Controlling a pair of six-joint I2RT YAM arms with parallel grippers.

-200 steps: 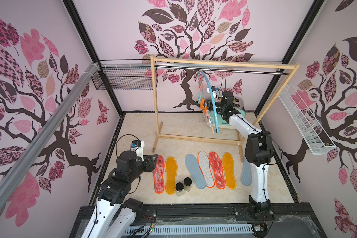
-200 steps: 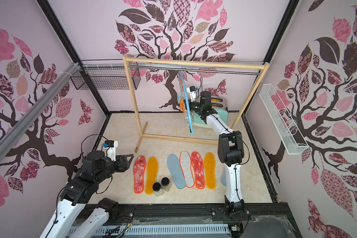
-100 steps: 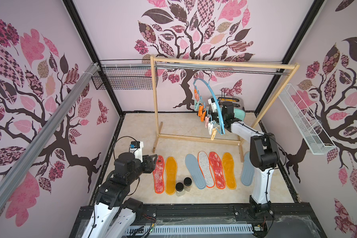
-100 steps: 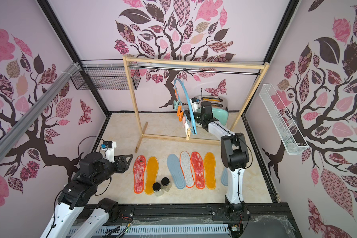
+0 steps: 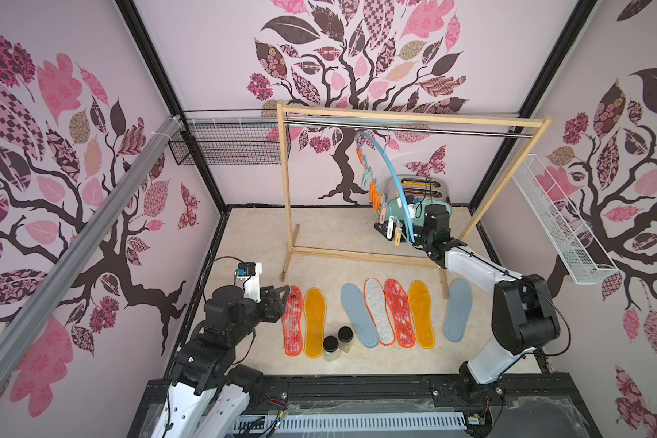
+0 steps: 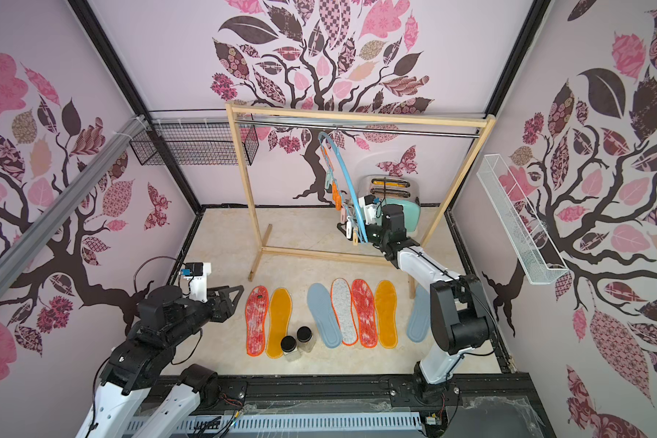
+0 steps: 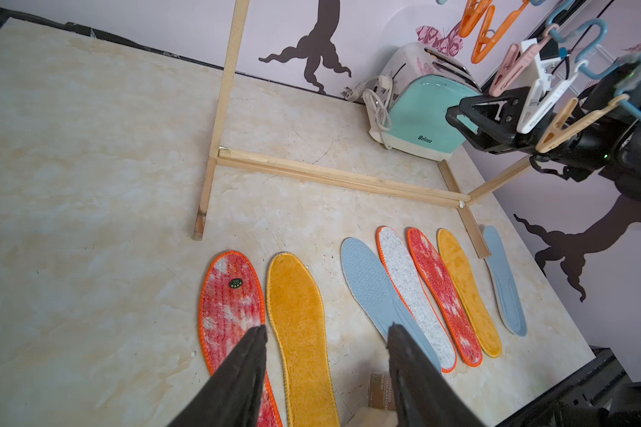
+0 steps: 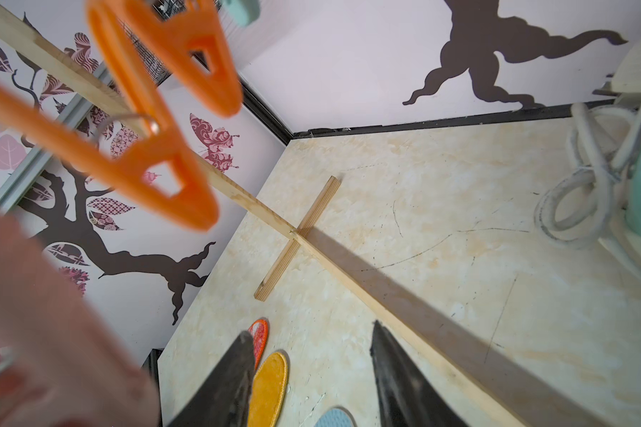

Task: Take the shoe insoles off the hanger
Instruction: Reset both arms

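Observation:
Several shoe insoles lie flat in a row on the floor in both top views: a red-white mottled one (image 5: 292, 322), a mustard one (image 5: 315, 322), a grey-blue one (image 5: 357, 314), and others out to a grey-blue one (image 5: 458, 309) at the right. The light blue hanger (image 5: 391, 174) hangs tilted from the rail, and its pegs (image 8: 163, 177) hold nothing. My right gripper (image 5: 382, 229) is open among the lowest pegs, and the hanger's lower end rests across its wrist. My left gripper (image 5: 281, 294) hovers open beside the mottled insole (image 7: 230, 295).
The wooden frame (image 5: 414, 121) with its metal rail spans the back, its foot bar just behind the insoles. A mint toaster (image 5: 433, 193) stands behind the right gripper. Two dark-lidded jars (image 5: 330, 345) sit in the gap between the mustard and grey-blue insoles. Wire baskets (image 5: 228, 148) (image 5: 558, 223) hang on the back and right walls.
My right gripper has come down and forward. The hanger has turned from edge-on to slanted, its lower end swinging along with the gripper. The left arm has barely shifted.

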